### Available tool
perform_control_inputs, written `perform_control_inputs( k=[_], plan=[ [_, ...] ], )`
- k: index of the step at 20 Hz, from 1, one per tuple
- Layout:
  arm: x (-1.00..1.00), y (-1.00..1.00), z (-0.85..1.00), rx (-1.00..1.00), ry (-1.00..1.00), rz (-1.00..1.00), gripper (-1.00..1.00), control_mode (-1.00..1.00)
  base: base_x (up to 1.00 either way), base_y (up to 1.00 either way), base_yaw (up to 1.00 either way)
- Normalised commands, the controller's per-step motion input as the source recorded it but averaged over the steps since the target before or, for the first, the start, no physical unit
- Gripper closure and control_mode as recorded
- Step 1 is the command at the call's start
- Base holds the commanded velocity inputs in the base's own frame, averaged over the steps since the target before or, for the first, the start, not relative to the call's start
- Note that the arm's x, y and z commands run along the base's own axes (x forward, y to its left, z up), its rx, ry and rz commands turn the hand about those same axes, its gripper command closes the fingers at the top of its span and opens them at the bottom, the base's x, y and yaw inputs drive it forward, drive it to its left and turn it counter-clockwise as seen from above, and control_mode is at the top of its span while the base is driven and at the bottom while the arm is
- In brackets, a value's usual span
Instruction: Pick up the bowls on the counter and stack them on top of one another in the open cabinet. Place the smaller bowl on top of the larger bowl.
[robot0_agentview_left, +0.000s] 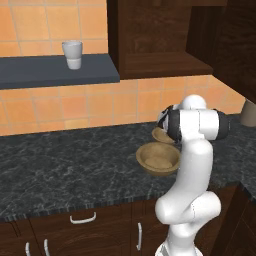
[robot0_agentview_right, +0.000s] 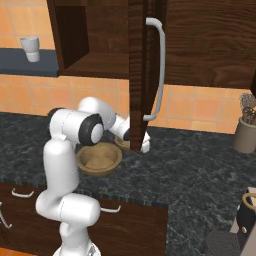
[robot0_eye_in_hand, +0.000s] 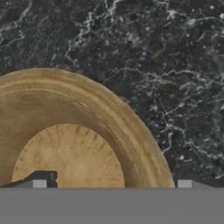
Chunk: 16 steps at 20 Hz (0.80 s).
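Pincer (robot0_eye_in_hand: 112, 183) points down, its two dark finger tips set wide apart, nothing between them. One tip stands over the inside of a round tan wooden bowl (robot0_eye_in_hand: 65, 144), the other outside its rim, above the dark marbled stone counter (robot0_eye_in_hand: 166, 57). This is the farther of the two bowls. Likely risk: a thick rim slipping from a shallow bite. Farther off and above, the dark brown wooden open cabinet (robot0_agentview_right: 100, 62); its door edge could snag the lift.
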Motion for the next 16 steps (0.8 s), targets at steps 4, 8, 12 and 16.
perform_control_inputs(
  k=[4,8,12,16],
  plan=[
    [0.0,0.0,-0.36,0.0,0.06,0.0,1.0,-1.0,0.0,0.0,0.0],
    [0.0,0.0,0.0,0.0,0.0,0.0,1.0,-1.0,0.0,0.0,0.0],
    [0.0,0.0,0.04,0.0,-0.02,0.0,1.0,-1.0,0.0,0.0,0.0],
    [-0.25,0.0,0.48,0.0,-0.18,0.0,1.0,-1.0,0.0,0.0,0.0]
  ],
)
